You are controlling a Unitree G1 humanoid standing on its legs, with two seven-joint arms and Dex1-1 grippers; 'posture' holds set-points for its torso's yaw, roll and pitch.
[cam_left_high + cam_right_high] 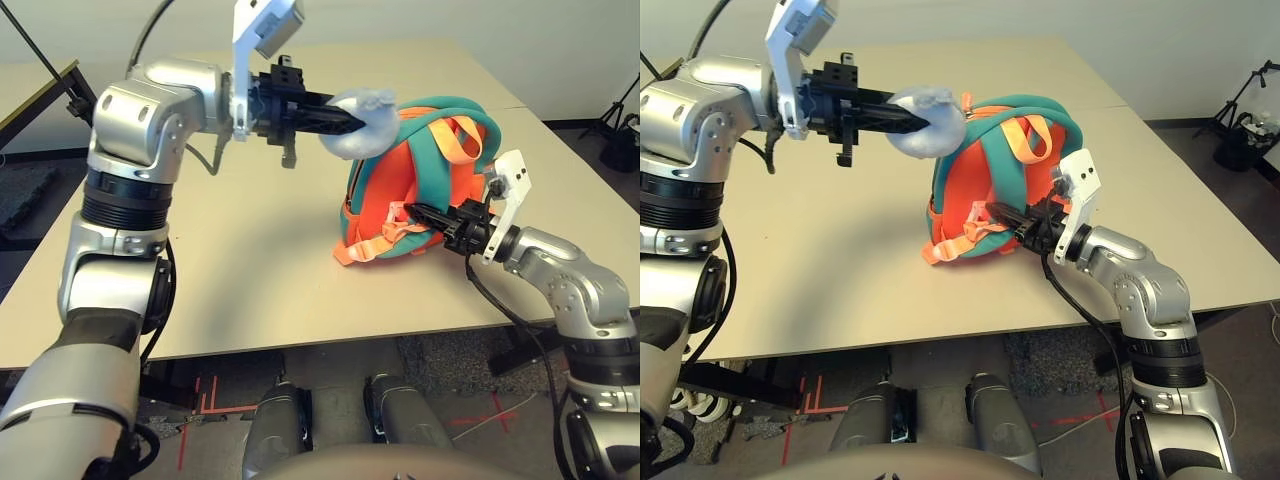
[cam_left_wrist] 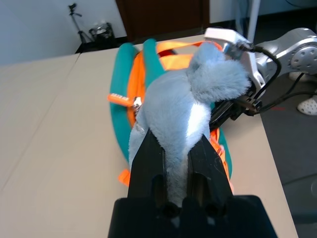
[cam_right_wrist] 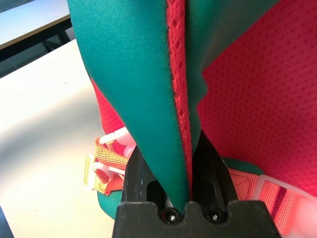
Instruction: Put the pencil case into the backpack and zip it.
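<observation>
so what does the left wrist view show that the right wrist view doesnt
Left wrist view: the left gripper shut on the light blue plush pencil case, with the table stretching past it and a tripod on the floor beyond.

Right wrist view: the right gripper shut on a teal strap with an orange mesh edge, close up, plus a pale buckle.

Both: the teal and orange backpack on the tan tabletop.

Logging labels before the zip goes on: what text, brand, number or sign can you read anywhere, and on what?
None can be read.
The backpack: no lettering visible on the teal and orange fabric.
The light blue plush pencil case in the left gripper: no tag text visible.
The small orange tab by the zipper: marks too small to read.
</observation>
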